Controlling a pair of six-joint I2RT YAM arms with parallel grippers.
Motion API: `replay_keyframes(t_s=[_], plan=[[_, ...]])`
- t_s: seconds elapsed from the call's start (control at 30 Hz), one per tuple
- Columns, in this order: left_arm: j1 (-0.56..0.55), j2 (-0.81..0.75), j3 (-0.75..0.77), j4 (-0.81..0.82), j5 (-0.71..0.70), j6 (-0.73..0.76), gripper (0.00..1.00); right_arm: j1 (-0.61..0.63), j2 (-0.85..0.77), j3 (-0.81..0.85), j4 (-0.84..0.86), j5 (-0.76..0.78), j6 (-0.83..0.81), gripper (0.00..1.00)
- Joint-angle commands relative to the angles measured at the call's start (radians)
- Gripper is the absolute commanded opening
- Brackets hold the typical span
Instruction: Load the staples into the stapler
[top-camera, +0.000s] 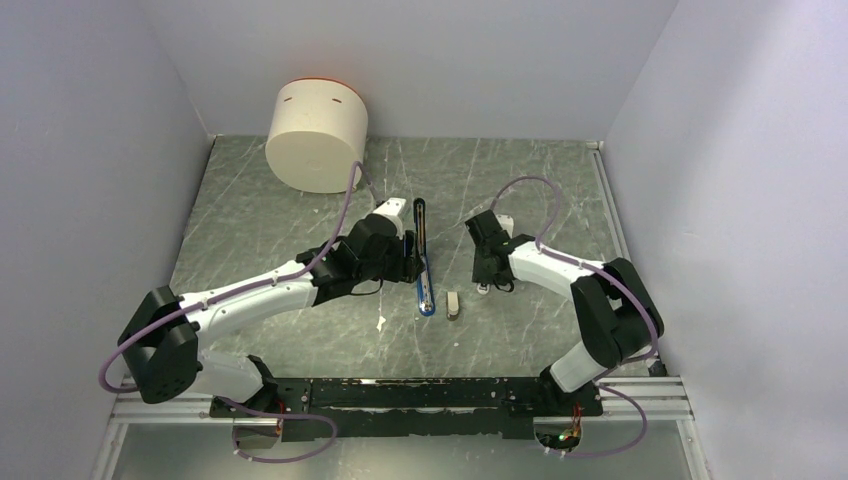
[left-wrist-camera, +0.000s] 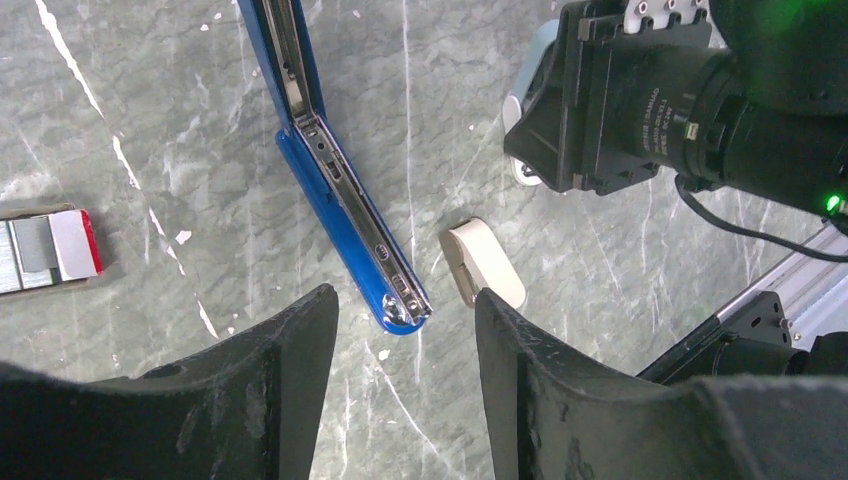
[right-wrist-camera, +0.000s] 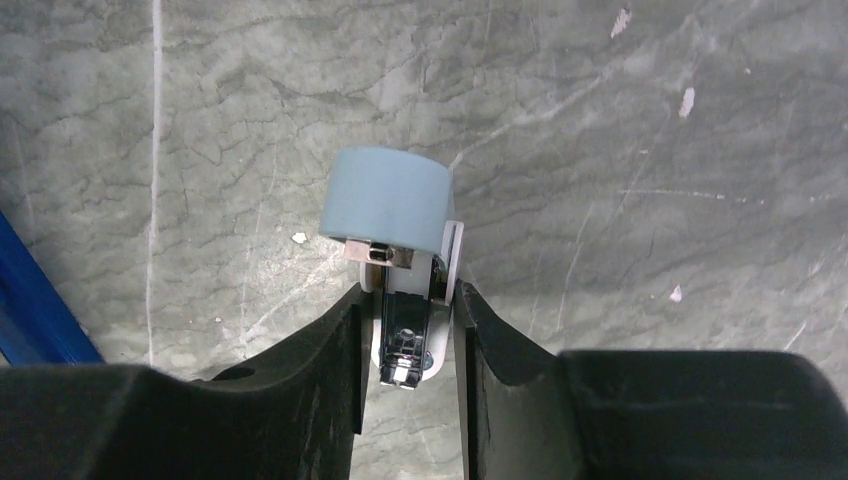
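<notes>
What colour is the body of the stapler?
Bright blue; the stapler shows best in the left wrist view.

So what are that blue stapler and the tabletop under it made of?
The stapler: its blue body looks like glossy plastic, catching a soft highlight; the channel inside is bright bare metal with stamped slots. The table looks like grey-green marble veined white, though so flat a surface could equally be printed laminate.

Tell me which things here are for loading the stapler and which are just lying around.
For the job:
- stapler
- staples
- pale-blue piece, between the right gripper's fingers

Not part of it:
- tan piece
- white drum
</notes>
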Motion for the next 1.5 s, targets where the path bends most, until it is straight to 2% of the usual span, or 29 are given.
replay_keyframes(t_s=[0.0, 0.2, 0.33, 0.47, 0.6, 0.77, 0.87, 1.1, 1.33, 1.47], plan=[[0.008, -0.025, -0.015, 0.003, 0.026, -0.003, 0.57, -0.069, 0.054, 0.010, 0.058, -0.019, -0.156, 0.33], [0.009, -0.020, -0.010, 0.000, 0.033, -0.002, 0.57, -0.084, 0.068, 0.005, 0.101, -0.091, -0.260, 0.33], [0.009, -0.016, -0.006, -0.002, 0.040, -0.003, 0.57, -0.104, 0.065, 0.004, 0.095, -0.102, -0.273, 0.36], [0.009, -0.011, -0.002, -0.002, 0.047, -0.003, 0.57, -0.106, 0.061, 0.015, 0.055, -0.113, -0.233, 0.49], [0.009, -0.016, 0.002, -0.005, 0.048, -0.006, 0.57, -0.105, -0.015, 0.013, 0.021, -0.095, -0.190, 0.61], [0.009, -0.037, -0.012, 0.006, 0.042, -0.022, 0.57, -0.096, -0.144, 0.038, -0.050, -0.110, -0.177, 0.65], [0.009, -0.072, -0.033, 0.002, -0.013, -0.057, 0.57, -0.046, -0.216, 0.044, -0.088, -0.125, -0.162, 0.65], [0.009, -0.244, -0.148, 0.047, -0.184, -0.156, 0.58, 0.179, -0.287, 0.080, -0.145, -0.080, -0.043, 0.65], [0.009, -0.336, -0.201, 0.026, -0.296, -0.213, 0.58, 0.340, -0.205, 0.085, -0.250, 0.034, 0.079, 0.62], [0.009, -0.363, -0.215, 0.038, -0.315, -0.226, 0.58, 0.380, -0.148, 0.088, -0.283, 0.068, 0.133, 0.59]])
